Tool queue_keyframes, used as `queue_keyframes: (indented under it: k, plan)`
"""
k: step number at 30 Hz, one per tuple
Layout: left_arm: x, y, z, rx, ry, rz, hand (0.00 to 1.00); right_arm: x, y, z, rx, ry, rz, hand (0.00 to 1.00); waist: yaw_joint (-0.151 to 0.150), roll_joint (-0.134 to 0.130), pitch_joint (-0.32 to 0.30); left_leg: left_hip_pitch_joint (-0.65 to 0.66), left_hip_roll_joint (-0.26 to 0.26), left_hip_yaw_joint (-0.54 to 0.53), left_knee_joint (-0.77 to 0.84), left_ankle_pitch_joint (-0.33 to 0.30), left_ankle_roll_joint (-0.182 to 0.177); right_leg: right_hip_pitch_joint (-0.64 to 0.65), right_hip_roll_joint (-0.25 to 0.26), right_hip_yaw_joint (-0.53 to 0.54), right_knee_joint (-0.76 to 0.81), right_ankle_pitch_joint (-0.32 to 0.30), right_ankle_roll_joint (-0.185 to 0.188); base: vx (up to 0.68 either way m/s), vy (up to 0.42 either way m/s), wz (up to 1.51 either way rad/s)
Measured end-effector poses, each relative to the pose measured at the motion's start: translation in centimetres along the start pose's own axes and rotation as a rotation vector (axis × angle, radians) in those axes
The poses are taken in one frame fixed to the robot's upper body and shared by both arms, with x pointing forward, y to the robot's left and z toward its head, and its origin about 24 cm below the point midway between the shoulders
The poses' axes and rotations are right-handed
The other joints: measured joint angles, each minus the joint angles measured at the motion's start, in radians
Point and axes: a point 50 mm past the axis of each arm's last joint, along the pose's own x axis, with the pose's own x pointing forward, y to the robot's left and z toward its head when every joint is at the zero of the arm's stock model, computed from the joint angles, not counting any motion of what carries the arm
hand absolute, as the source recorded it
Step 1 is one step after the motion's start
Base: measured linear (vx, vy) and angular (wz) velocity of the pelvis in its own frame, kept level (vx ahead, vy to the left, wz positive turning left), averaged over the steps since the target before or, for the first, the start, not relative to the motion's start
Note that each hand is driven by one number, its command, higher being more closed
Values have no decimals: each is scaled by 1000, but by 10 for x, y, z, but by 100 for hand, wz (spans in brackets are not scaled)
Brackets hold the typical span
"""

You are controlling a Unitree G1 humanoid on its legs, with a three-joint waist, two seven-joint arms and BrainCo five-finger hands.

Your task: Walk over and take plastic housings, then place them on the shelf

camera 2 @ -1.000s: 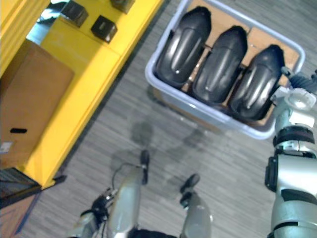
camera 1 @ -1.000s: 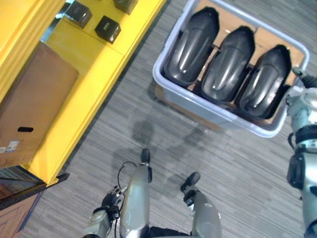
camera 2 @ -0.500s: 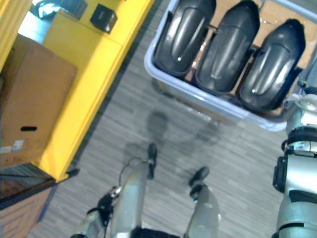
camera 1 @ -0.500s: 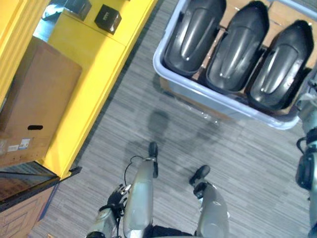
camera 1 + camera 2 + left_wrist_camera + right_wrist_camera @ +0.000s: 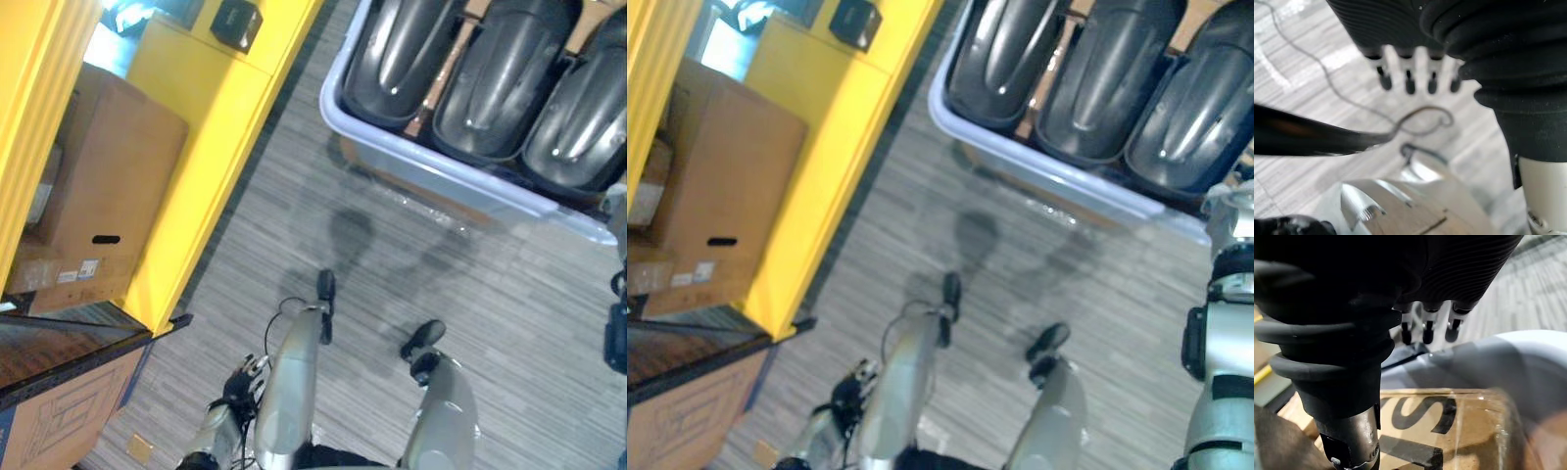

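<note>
Three glossy black rounded plastic housings sitting side by side in a pale blue plastic bin, upper right
Their tops get cropped by the frame edge; left hand and right hand both have straight fingers, holding nothing

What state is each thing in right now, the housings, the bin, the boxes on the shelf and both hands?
plastic housings: three, lying side by side in the bin, none picked up.
bin: open-topped, filled across.
cardboard box: closed, sitting in the yellow shelf.
small black box: closed, on the shelf.
left hand: open, empty.
right hand: open, empty, by the bin's rim.
</note>
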Motion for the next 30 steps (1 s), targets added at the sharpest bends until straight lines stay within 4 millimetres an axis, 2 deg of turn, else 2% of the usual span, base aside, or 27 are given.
queue_keyframes:
  k: [11, 17, 21, 23, 26, 30]
  plan:
    - [0, -3, 2, -8, -33, -36, 0, 2, -5, 2, -84, -17, -15, 0, 18, 3, -2, -27, 16, -19, 32, -1, -8, -28, -1, 0, 56, -25, -19, 0, 0, 0]
    - [0, -4, 2, -7, -35, -39, 0, 0, -10, 10, -63, -48, -122, 0, 20, 3, -2, -28, 18, -21, 39, -2, -8, -27, -1, -2, 60, -28, -21, 16, -2, 0]
    - [0, -4, 2, -4, -34, -41, 0, -1, -28, 37, 42, -143, -301, 0, 19, 5, -3, -28, 19, -21, 45, -3, -8, -25, 0, -2, 62, -28, -21, 0, 0, 0]
    - [0, -4, 1, -1, -27, -42, 0, -4, -45, 60, 98, -233, -417, 0, 18, 9, -6, -23, 20, -21, 46, -2, -8, -19, 0, -2, 61, -27, -20, 0, 0, 0]
    - [-1, -3, 0, -1, -20, -41, 0, -8, -54, 76, 140, -312, -498, 0, 16, 9, -6, 5, 21, -16, 39, -3, -8, 4, 1, 0, 56, -27, -20, 9, -4, -2]
    - [-1, -3, -3, 0, 1, -43, 0, -13, -56, 90, 206, -379, -498, 0, 12, 17, -11, 30, 21, -10, 18, 0, -10, 26, 7, -1, 32, -22, -14, 4, -11, -4]
